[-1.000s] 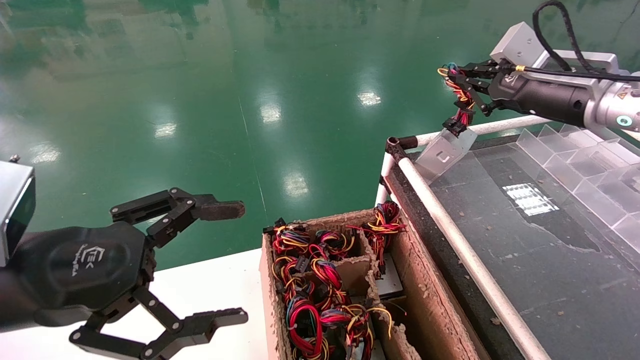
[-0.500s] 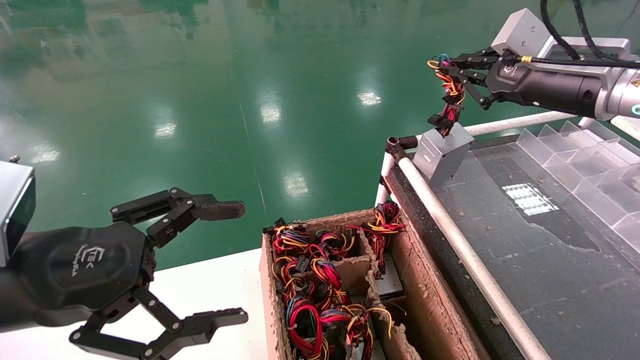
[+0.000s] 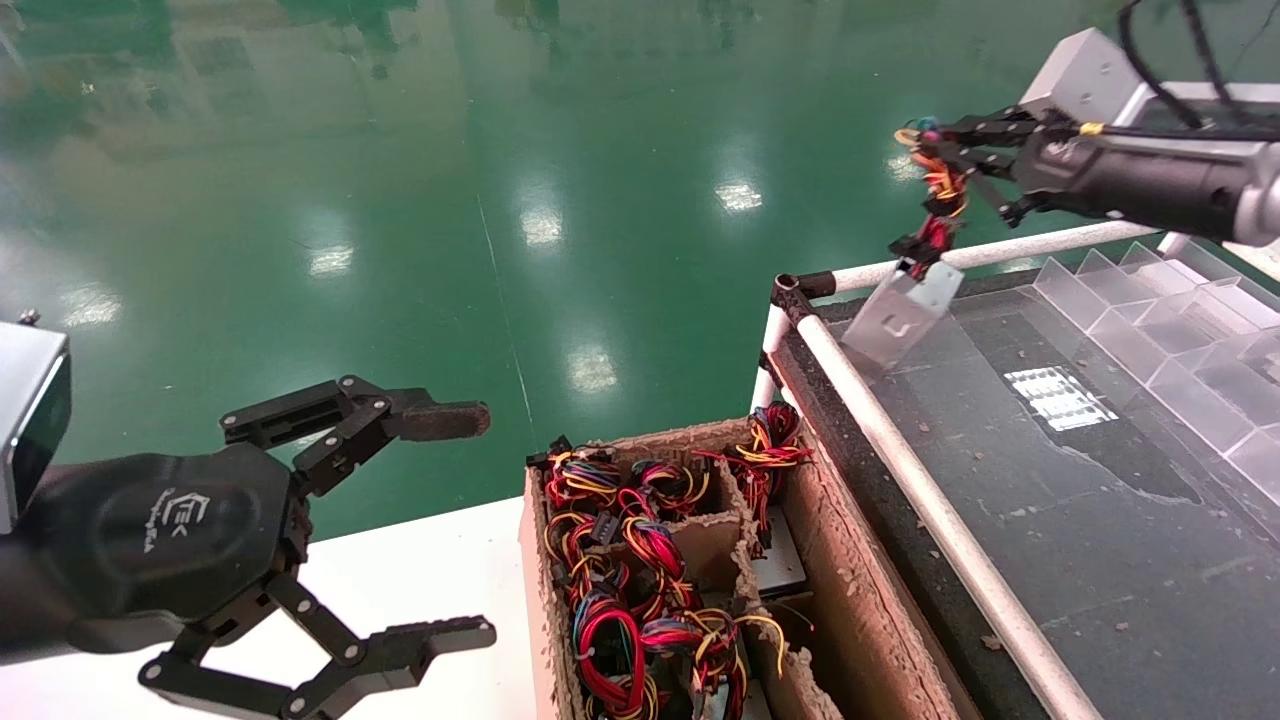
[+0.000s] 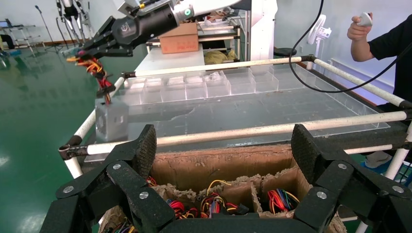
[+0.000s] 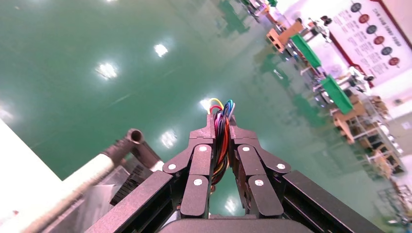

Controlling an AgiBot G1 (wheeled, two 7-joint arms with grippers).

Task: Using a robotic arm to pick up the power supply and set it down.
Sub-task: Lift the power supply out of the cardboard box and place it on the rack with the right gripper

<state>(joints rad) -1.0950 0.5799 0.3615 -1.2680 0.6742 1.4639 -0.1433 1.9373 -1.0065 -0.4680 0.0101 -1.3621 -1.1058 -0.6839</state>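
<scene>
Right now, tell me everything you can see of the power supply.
The power supply is a small silver-grey metal box, tilted, hanging by its red, yellow, orange and black wire bundle. The right hand is shut on that bundle, not on the box. The box hangs at the far corner of the dark table, by the white rail; contact is unclear.

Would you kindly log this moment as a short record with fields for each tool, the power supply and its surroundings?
right tool: shut on the wire bundle, above the table's far corner
power supply: hanging tilted from its wires, lower edge at the glass-topped table
left tool: open, idle beside the cardboard box
cardboard box contents: more wire bundles
</scene>
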